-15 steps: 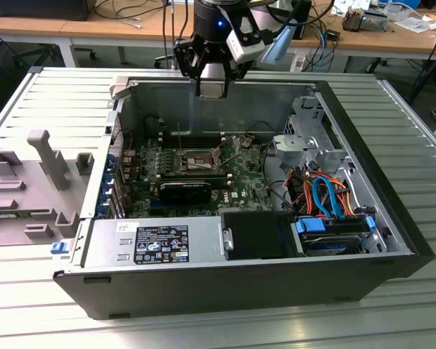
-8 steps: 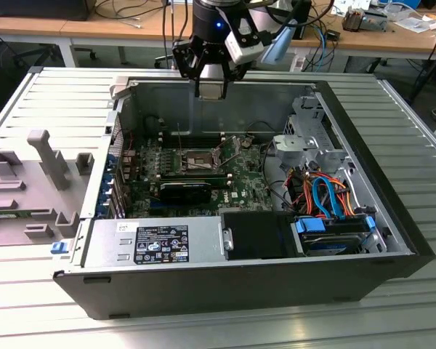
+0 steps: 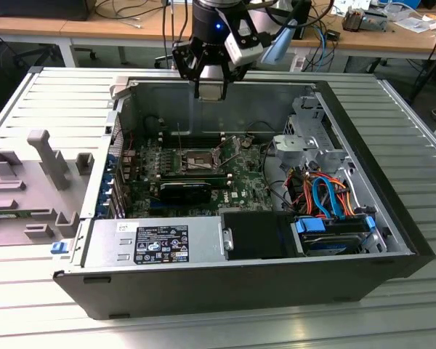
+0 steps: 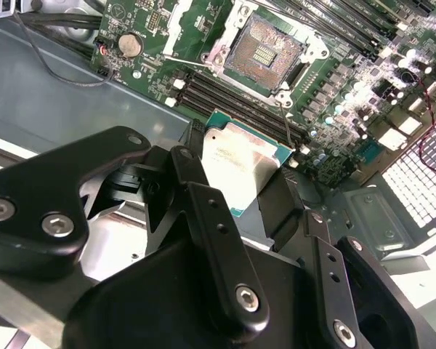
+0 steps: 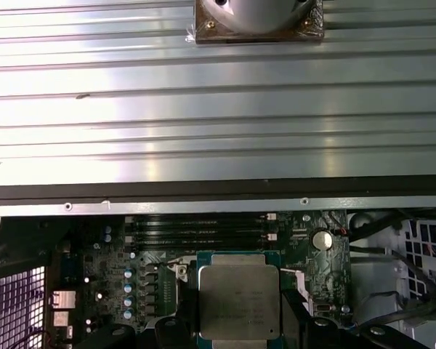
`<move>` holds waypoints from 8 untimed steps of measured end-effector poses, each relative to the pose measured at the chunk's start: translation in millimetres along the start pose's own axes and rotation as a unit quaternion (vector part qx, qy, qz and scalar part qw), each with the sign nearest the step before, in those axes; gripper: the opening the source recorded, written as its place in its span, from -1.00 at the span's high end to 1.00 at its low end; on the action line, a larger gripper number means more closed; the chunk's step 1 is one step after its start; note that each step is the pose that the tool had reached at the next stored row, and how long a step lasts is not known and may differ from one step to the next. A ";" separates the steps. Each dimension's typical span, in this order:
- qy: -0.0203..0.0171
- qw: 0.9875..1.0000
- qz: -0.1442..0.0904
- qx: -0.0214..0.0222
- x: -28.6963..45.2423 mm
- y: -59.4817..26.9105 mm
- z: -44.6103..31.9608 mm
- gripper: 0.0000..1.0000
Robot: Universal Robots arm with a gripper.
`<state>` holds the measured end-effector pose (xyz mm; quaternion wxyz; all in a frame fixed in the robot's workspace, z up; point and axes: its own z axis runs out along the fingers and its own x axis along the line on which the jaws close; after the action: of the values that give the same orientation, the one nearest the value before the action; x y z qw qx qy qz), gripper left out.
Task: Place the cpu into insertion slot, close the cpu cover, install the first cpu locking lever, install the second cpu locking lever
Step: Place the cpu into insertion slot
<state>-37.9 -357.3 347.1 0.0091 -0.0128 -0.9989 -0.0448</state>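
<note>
One gripper (image 3: 211,93) hangs over the open computer case (image 3: 203,280) — fingers clamped on the cpu (image 4: 243,171) by its edges. The insertion slot (image 4: 265,51) sits bare on the motherboard (image 4: 152,65) below — apart from the cpu.

The exterior view stands high and well back, looking down into the open case (image 3: 240,283), with the gripper (image 3: 211,93) at the case's 12 o'clock edge. Both wrist views ride near the gripper and look down on the board (image 5: 94,262). The second wrist view sits close behind the fingers (image 4: 203,218); the first wrist view also takes in the table (image 5: 203,109). Both share the clamped cpu (image 4: 240,171); all three share the board.
</note>
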 end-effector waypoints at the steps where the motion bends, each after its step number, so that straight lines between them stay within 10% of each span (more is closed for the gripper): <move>1: 0.000 1.000 0.000 0.000 0.0 -0.2 0.3 -0.08; 8: 0.000 1.000 0.000 0.000 0.0 -0.9 1.7 -0.08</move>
<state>-38.0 -358.0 345.4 0.0091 -0.0128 -0.9989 -0.0448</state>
